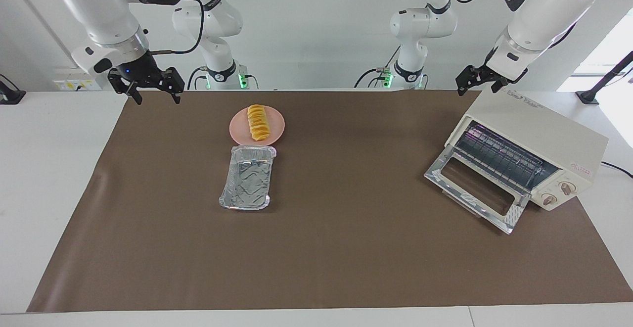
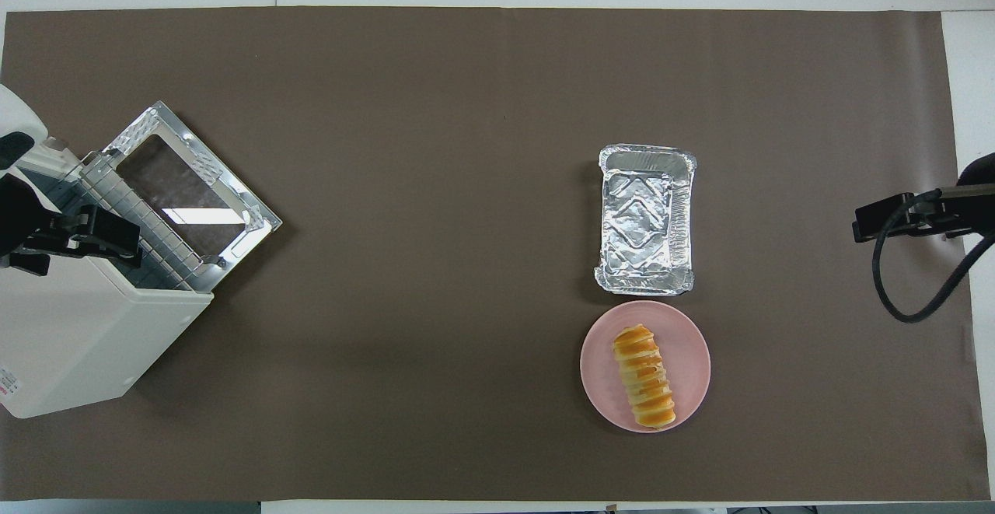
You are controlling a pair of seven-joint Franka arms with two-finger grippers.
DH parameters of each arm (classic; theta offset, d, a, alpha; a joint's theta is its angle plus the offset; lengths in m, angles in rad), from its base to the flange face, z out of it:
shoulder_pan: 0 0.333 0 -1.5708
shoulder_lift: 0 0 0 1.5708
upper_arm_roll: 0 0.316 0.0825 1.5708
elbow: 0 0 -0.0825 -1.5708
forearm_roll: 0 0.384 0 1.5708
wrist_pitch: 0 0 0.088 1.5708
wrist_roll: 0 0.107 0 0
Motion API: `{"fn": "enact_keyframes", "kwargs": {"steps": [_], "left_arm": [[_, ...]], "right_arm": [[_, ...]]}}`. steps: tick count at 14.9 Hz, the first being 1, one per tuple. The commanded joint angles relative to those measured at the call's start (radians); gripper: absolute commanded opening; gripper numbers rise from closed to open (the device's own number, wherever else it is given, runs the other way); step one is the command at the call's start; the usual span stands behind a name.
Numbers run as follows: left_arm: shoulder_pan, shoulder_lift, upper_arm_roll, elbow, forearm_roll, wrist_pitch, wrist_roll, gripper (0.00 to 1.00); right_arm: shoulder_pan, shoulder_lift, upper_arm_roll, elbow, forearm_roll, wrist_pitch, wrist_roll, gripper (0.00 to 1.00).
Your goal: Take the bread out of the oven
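The bread (image 1: 257,121) lies on a round pink plate (image 1: 277,130), and shows in the overhead view too (image 2: 644,376). The cream-white oven (image 1: 539,134) stands at the left arm's end of the table with its glass door (image 1: 470,188) dropped open. Its wire rack (image 1: 499,156) is bare. My left gripper (image 1: 477,88) hangs open and empty over the oven's top edge nearest the robots, and is also in the overhead view (image 2: 78,243). My right gripper (image 1: 156,95) is open and empty, raised over the mat's edge at the right arm's end.
An empty silver foil tray (image 1: 247,178) lies just beside the plate, farther from the robots. The pink plate also shows in the overhead view (image 2: 692,358). A brown mat (image 1: 346,248) covers the table.
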Motion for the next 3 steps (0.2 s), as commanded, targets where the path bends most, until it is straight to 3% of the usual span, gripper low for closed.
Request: {"fn": "enact_keyframes", "kwargs": {"steps": [1,3], "left_arm": [[0.007,-0.016,-0.002,-0.017,-0.012,0.016,-0.001,1.00],[0.008,-0.016,-0.002,-0.017,-0.012,0.016,-0.001,1.00]], "right_arm": [[-0.019,-0.003,0.014,0.004,-0.013,-0.015,-0.026,1.00],[-0.019,-0.003,0.014,0.004,-0.013,-0.015,-0.026,1.00]]}}
